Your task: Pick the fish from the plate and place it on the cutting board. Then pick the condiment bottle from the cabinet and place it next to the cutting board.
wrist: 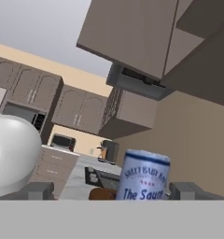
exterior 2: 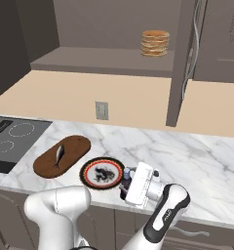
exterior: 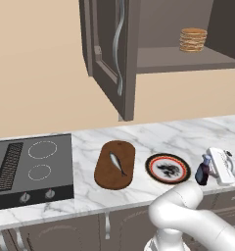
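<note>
Base cams share counter (exterior: 139, 137); hand cam sideways.

Setting was a home kitchen, computer-rendered. A white-grey marble countertop (exterior: 153, 135) ran along a beige wall, with a black induction cooktop (exterior: 31, 169) set into it, two ring markings and knobs visible. A dark grey-brown wall cabinet (exterior: 109, 54) hung above with its panelled door open and a stack of pancakes (exterior: 193, 40) on its shelf. Base cabinet fronts with silver handles sat under the counter. A wall outlet (exterior 2: 102, 111) was mounted on the backsplash. On the counter lay a wooden cutting board (exterior: 114, 166) and a painted plate (exterior: 167, 168). The hand view showed further cabinets, a range hood (wrist: 132, 79) and a microwave (wrist: 62, 141) across the room.
</note>
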You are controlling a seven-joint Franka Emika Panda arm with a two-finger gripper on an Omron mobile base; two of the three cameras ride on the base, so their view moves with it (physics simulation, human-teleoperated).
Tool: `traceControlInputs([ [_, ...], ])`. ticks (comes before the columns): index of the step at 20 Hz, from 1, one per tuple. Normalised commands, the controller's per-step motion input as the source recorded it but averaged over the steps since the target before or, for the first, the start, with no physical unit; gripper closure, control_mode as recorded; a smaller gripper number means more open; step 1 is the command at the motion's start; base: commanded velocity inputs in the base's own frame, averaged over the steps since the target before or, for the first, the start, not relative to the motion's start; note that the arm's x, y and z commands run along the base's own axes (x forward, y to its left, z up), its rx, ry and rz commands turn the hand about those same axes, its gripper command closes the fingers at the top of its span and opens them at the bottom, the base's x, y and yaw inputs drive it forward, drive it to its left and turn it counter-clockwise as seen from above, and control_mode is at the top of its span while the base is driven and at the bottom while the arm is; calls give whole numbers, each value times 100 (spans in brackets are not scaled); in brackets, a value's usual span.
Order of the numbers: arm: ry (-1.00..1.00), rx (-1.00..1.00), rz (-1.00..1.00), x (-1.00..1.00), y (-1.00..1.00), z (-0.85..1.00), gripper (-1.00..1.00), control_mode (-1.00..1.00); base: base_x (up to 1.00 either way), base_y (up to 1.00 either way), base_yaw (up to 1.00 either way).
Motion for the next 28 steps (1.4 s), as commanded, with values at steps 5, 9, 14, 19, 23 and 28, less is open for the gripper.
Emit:
traceControlInputs([
  [5, 0, 0, 0, 0, -25, 1, -100, -100, 0, 0, 0],
  [9, 0, -4, -2, 3, -31, 7, -100, -100, 0, 0, 0],
  [14, -4, -8, -6, 0, -30, 12, -100, -100, 0, 0, 0],
  [19, -12, -11, -6, 0, -22, 11, -100, -100, 0, 0, 0],
  [23, -24, -17, -8, -5, -7, 0, -100, -100, 0, 0, 0],
  [28, -35, -22, -12, -14, -3, 0, -100, -100, 0, 0, 0],
])
